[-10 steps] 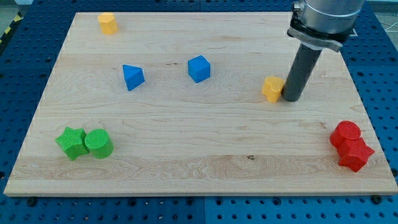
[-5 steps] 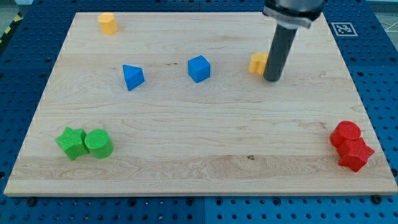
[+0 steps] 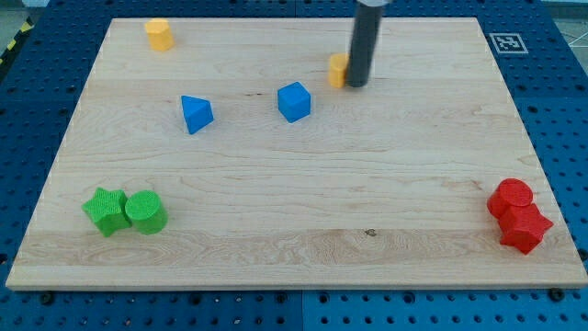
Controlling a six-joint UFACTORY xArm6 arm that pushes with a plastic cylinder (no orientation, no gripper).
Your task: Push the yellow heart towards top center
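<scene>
The yellow heart point(image 3: 338, 69) lies on the wooden board point(image 3: 294, 184) near the view's top, a little right of centre. It is partly hidden by my rod. My tip point(image 3: 357, 85) touches the heart's right side. A second yellow block point(image 3: 159, 34) sits at the board's top left corner.
A blue cube point(image 3: 294, 101) lies just below-left of the heart. A blue triangle point(image 3: 196, 114) is further left. A green star point(image 3: 106, 211) and a green cylinder point(image 3: 145, 211) sit at the bottom left. Two red blocks point(image 3: 518, 215) sit at the bottom right.
My tip has moved up and to the left, pushing the yellow heart from the right middle of the board towards the top centre. The other blocks have not moved.
</scene>
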